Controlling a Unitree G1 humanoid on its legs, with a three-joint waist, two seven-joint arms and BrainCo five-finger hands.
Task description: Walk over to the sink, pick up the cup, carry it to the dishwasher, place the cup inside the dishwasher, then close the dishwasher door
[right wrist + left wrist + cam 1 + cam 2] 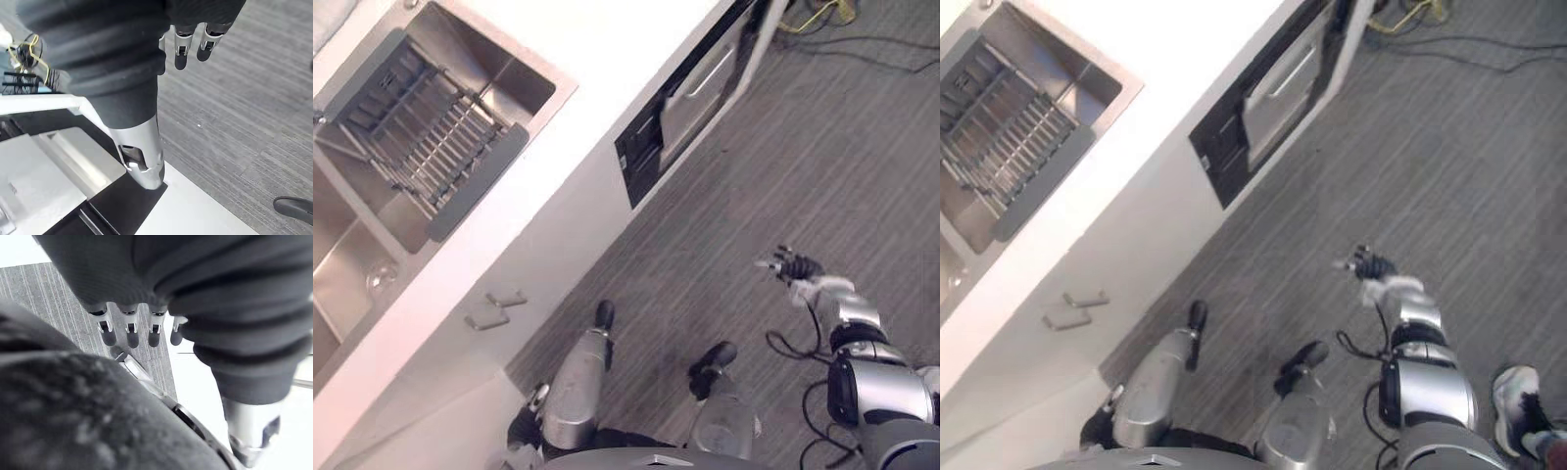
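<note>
The clear glass cup (382,277) sits in the lower basin of the stainless steel double sink (514,69), which is let into the white counter (597,44). A grey-framed rack of metal bars (435,147) lies across the upper basin. Further along the cabinet front is the black-framed dishwasher with a silver handled panel (690,90); whether its door is open I cannot tell.

The right hand (795,266) hangs out over the grey striped floor (822,157), well apart from the counter and the dishwasher. Its fingers (180,51) are straight and relaxed, empty. The left hand (161,293) hangs low over the same floor, its fingers (131,335) straight in a row, slightly apart — holding nothing.

A person's pale shoe (1518,392) stands on the floor near the right arm.
</note>
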